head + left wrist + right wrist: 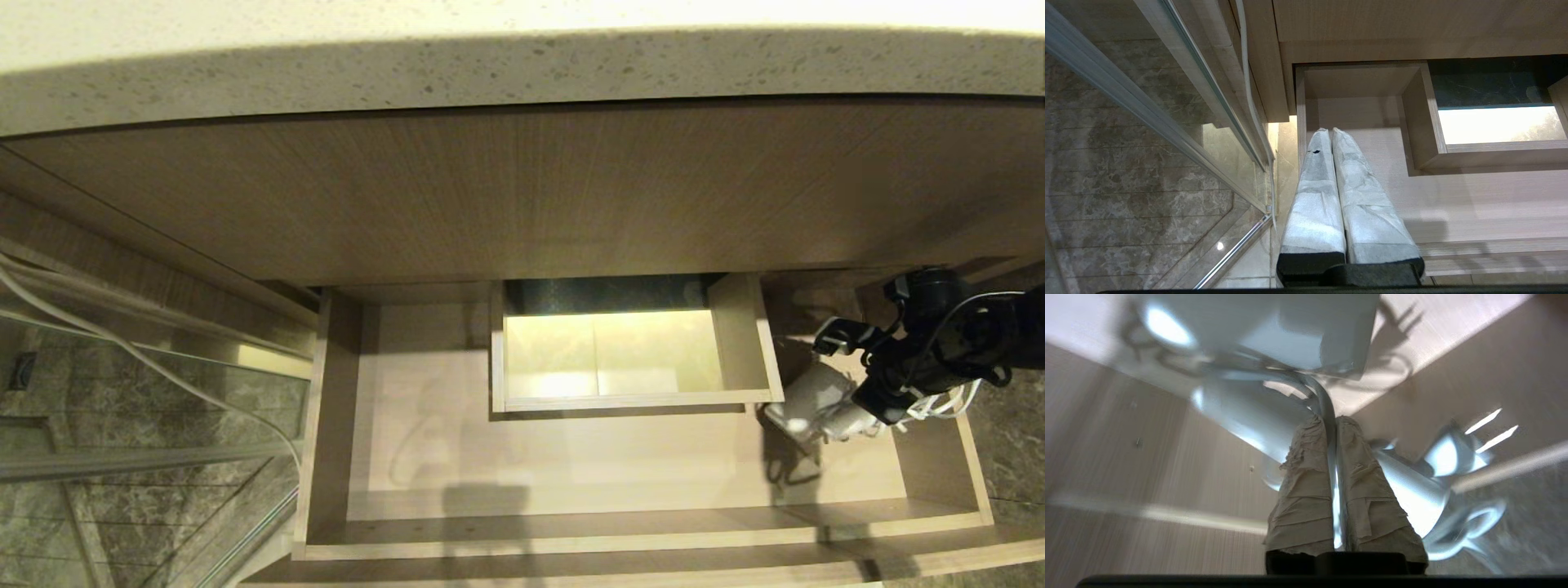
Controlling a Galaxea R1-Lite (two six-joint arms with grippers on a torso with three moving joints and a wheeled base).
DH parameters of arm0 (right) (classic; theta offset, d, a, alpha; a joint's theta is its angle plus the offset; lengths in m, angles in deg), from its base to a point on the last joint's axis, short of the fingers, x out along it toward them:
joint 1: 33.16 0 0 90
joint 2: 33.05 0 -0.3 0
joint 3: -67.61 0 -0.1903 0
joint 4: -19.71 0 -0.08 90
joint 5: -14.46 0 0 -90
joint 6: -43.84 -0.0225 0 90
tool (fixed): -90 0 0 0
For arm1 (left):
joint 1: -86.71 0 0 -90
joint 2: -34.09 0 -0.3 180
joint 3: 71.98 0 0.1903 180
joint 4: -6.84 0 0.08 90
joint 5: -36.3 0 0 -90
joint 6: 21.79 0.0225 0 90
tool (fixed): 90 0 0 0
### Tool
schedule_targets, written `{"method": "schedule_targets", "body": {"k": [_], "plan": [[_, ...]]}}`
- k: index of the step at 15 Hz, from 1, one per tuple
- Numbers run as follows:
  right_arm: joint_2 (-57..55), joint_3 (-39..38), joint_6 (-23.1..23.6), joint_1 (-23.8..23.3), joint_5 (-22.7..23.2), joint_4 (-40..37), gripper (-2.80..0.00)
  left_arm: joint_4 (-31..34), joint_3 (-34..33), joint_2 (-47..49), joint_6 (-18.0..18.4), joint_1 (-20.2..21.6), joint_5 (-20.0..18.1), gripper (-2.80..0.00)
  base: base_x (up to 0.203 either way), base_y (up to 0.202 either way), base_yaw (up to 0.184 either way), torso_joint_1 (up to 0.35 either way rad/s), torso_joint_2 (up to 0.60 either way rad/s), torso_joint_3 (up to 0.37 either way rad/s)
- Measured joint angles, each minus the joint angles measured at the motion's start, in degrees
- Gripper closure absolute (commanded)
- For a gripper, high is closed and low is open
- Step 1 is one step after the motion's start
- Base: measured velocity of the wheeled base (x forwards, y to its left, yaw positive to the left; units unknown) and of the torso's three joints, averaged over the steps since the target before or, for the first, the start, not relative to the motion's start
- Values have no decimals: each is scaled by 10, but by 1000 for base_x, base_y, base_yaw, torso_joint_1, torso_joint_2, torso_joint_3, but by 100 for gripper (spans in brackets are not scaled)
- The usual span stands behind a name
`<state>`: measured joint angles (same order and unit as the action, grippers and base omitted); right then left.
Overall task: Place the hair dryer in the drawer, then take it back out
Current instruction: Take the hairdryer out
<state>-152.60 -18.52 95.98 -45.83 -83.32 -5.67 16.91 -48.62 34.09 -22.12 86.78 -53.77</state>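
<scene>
Open drawer (571,457) — hair dryer (816,404) inside.

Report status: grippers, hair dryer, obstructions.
Right gripper shut on hair dryer cord, over drawer right end. Left gripper shut, empty. Boxed cutout close alongside.

head view high above, facing down; both wrist views closer in, the open drawer (571,457) shared.

The drawer's (326,425) left and front floor lies open. The boxed cutout (629,359) blocks mid-back. The hair dryer (816,404) crowds the right back corner.
</scene>
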Motion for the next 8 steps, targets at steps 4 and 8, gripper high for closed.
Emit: {"method": "schedule_targets", "body": {"k": [4, 8], "plan": [[37, -22, 4, 0, 0, 2, 0, 0, 0, 0, -1, 0, 0, 0, 0, 0, 0, 0, 0, 0], [75, -56, 16, 0, 0, 6, 0, 0, 0, 0, 0, 0, 0, 0, 0, 0, 0, 0, 0, 0]]}}
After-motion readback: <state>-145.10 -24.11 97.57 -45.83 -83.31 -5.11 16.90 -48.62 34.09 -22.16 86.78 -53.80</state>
